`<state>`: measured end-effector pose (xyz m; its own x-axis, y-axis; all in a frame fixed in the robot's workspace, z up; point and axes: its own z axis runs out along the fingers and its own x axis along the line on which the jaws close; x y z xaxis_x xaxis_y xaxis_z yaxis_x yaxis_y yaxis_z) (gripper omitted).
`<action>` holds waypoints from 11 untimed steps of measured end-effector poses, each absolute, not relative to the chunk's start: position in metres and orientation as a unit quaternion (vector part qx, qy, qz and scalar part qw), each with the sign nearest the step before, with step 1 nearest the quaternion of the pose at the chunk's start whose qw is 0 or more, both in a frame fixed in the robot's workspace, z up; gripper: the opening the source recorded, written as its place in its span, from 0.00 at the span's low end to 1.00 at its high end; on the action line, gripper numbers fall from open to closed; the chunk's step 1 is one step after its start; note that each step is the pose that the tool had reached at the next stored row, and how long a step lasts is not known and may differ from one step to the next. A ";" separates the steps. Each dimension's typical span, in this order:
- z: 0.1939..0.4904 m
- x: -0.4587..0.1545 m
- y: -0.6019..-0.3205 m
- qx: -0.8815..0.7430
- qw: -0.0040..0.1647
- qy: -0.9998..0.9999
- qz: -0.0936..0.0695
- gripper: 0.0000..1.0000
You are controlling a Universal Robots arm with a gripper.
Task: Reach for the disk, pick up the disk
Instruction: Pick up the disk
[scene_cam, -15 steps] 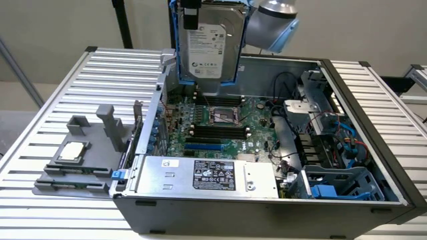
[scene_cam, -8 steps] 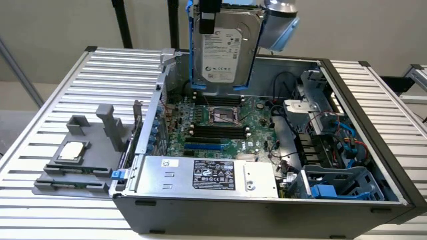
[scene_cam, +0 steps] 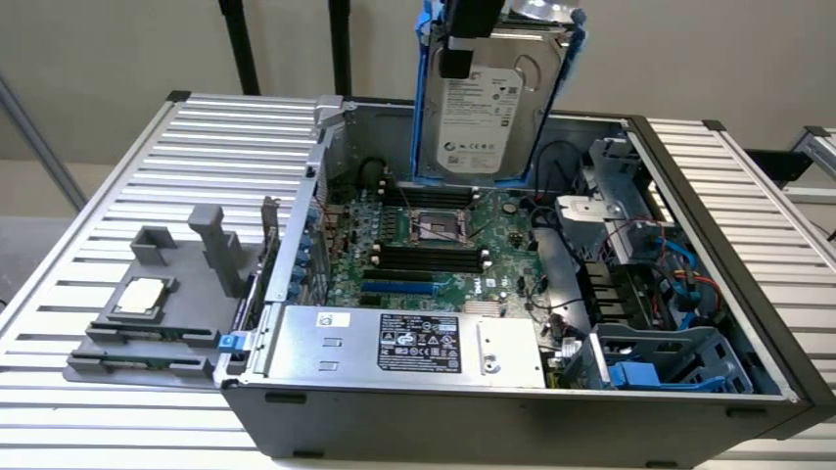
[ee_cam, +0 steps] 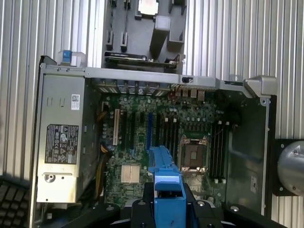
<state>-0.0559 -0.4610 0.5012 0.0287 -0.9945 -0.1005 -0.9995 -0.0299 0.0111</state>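
We see the gripper [scene_cam: 473, 39] clamped on the disk [scene_cam: 481, 117], holding it upright in its blue caddy, lifted clear above the open computer case [scene_cam: 523, 411] and hanging over the motherboard [scene_cam: 432, 240]. In the wrist view, the caddy's blue edge [ee_cam: 166, 190] sits between the fingers. At the exterior view's left, a grey fixture tray [scene_cam: 144, 333] carries a small CPU chip [scene_cam: 141, 297], well apart.

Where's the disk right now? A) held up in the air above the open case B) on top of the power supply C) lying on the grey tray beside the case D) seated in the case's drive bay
A: the disk hangs upright in its blue caddy above the open case, gripped from the top by the gripper, clear of the motherboard below.
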 end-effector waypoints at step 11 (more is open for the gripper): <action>0.501 -0.014 -0.483 -0.716 0.030 0.696 0.041 0.33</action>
<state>-0.0137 -0.4835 0.5013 0.0284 -0.9945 -0.1005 -0.9995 -0.0299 0.0140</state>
